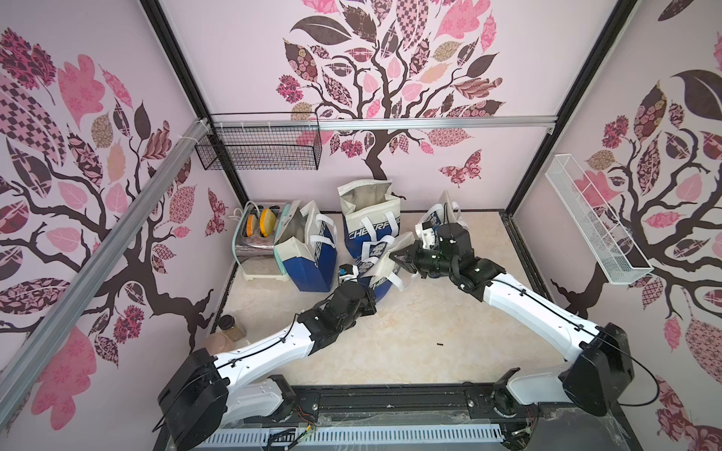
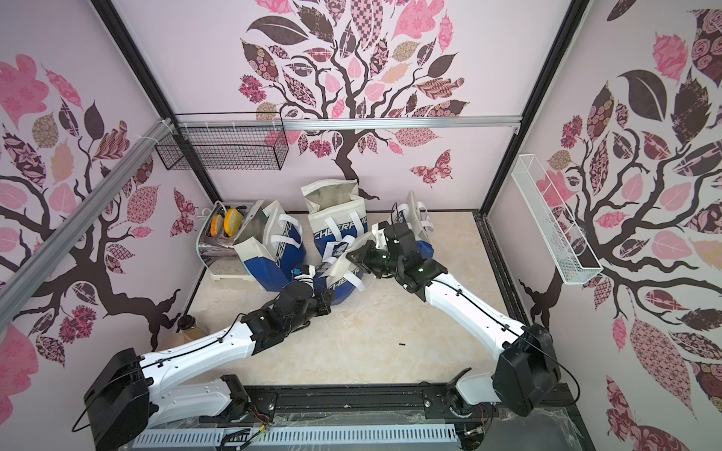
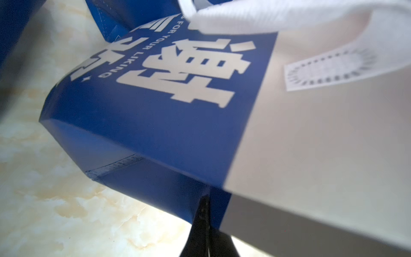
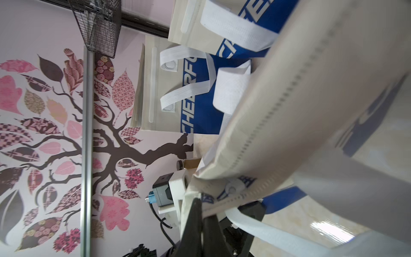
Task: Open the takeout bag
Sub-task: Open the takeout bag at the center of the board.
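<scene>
Marbled tabletop, pink tree-print walls: right pincer is clamped on the cream top rim of the takeout bag & left pincer is pinched on a low blue fold of it, prob. so one anchors while the other peels the mouth apart. Bag sits tilted between both pincers, mouth not yet spread; stiff non-woven cloth, stitched rim, soft ribbed white handle. Beyond the pincers, 2 like bags stand open w/ foil lining, toaster farther out.
</scene>
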Action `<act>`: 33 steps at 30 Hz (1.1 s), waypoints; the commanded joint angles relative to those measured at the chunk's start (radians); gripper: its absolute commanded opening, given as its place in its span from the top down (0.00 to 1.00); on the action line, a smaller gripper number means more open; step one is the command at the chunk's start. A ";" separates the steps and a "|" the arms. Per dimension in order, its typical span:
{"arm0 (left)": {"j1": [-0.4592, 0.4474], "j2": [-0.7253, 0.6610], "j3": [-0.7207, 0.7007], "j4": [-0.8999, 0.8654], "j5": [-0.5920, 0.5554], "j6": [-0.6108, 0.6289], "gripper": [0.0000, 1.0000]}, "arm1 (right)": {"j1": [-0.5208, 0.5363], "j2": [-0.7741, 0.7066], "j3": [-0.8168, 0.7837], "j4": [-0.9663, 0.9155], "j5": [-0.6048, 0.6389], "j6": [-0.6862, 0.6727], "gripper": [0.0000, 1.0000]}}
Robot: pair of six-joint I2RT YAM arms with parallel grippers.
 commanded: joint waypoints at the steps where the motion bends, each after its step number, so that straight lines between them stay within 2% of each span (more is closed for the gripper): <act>1: 0.003 0.060 -0.021 -0.265 -0.035 -0.050 1.00 | -0.015 -0.053 0.120 -0.146 0.242 -0.218 1.00; 6: 0.003 0.101 0.006 -0.309 -0.037 -0.070 1.00 | 0.007 -0.013 0.254 -0.352 0.397 -0.359 1.00; 11: 0.003 0.105 0.013 -0.332 -0.041 -0.076 1.00 | 0.020 0.085 0.477 -0.612 0.535 -0.439 1.00; 16: 0.003 0.112 0.024 -0.332 -0.035 -0.070 1.00 | 0.039 0.181 0.668 -0.788 0.573 -0.481 1.00; 20: 0.003 0.121 0.034 -0.336 -0.030 -0.070 1.00 | 0.072 0.236 0.786 -0.858 0.606 -0.531 1.00; 24: 0.003 0.123 0.049 -0.331 -0.020 -0.077 1.00 | 0.081 0.259 0.841 -0.854 0.505 -0.567 1.00; 26: 0.003 0.117 0.059 -0.326 -0.015 -0.084 1.00 | 0.082 0.251 0.822 -0.830 0.434 -0.557 0.77; 29: 0.003 0.101 0.076 -0.317 -0.010 -0.103 1.00 | 0.081 0.216 0.740 -0.766 0.321 -0.512 0.52; 30: 0.003 0.095 0.085 -0.314 -0.010 -0.107 1.00 | 0.081 0.195 0.696 -0.734 0.301 -0.497 0.47; 33: 0.005 0.079 0.110 -0.314 -0.004 -0.110 1.00 | 0.075 0.129 0.580 -0.658 0.282 -0.479 0.41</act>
